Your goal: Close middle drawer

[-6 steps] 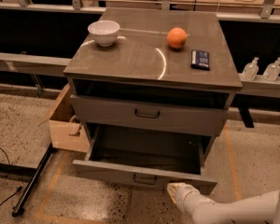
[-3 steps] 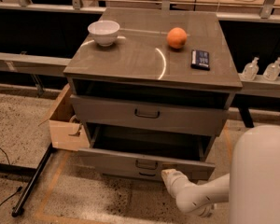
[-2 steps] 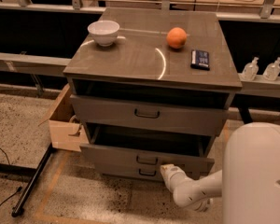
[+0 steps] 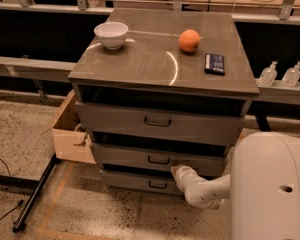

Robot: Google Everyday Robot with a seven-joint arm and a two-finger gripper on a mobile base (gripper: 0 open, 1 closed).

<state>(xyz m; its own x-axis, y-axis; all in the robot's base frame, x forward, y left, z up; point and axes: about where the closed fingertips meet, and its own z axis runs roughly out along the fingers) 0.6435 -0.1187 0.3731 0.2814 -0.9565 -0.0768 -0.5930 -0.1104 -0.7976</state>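
Observation:
The grey cabinet (image 4: 165, 59) has three drawers. The middle drawer (image 4: 125, 157) is a wide shallow grey front with a small dark handle (image 4: 158, 160) at its centre; it sits nearly flush with the cabinet, only a dark gap above it. My gripper (image 4: 177, 173) is at the end of the white arm (image 4: 205, 190), pressed against the middle drawer's front just right of the handle. The top drawer (image 4: 157, 121) and the bottom drawer (image 4: 140, 183) are pushed in.
On the cabinet top stand a white bowl (image 4: 111, 35), an orange (image 4: 189, 40) and a dark flat box (image 4: 214, 63). An open cardboard box (image 4: 70, 134) sits at the cabinet's left. A black pole (image 4: 35, 194) lies on the floor. My white body (image 4: 270, 189) fills the lower right.
The middle drawer has slid from wide open to almost fully in. My gripper has moved forward with it, staying against its front.

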